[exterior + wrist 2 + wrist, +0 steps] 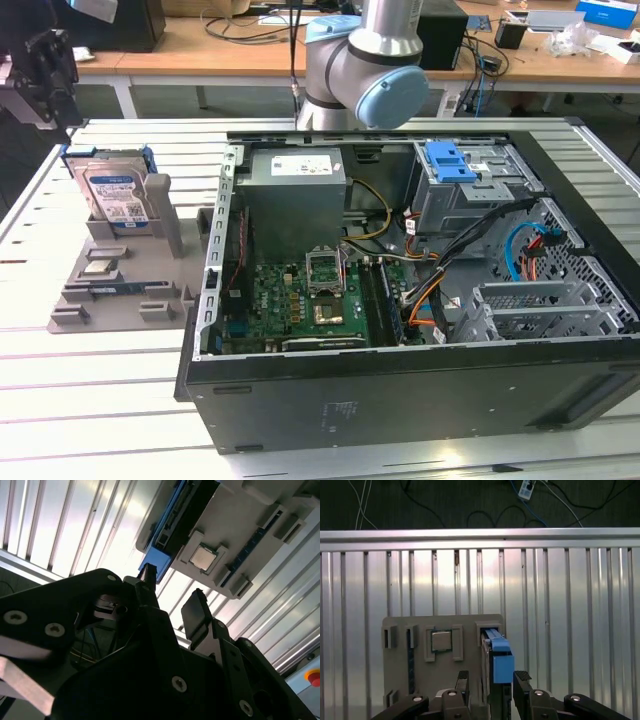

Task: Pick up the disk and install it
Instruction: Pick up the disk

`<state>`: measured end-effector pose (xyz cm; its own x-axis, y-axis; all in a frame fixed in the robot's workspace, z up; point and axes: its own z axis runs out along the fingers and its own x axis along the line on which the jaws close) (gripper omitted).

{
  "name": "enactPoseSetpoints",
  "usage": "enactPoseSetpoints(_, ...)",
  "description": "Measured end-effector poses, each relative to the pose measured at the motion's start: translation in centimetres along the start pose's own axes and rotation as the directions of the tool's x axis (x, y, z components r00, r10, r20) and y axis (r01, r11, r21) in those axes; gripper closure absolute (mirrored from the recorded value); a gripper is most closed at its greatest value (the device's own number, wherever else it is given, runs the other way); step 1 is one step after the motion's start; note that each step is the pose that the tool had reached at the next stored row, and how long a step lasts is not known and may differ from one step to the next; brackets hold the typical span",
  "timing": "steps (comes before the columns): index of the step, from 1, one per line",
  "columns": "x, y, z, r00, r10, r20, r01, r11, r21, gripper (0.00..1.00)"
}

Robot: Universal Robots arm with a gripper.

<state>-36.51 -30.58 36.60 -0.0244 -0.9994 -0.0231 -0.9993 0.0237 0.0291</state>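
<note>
Now the jaws hang wide open over the disk [115, 195] at the exterior view's upper left; best to go straight down, one jaw each side.

The gripper [492, 677] hangs pointing straight down, its two dark fingers [522, 680] spread well apart.

The blue-railed disk [115, 195] stands upright in a holder [120, 290].
</note>
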Motion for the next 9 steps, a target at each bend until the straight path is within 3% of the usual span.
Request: enactPoseSetpoints(9, -0.15, -0.08, 1.12, 1.0, 0.0, 0.0, 0.0, 1.0, -0.0001, 0.52)
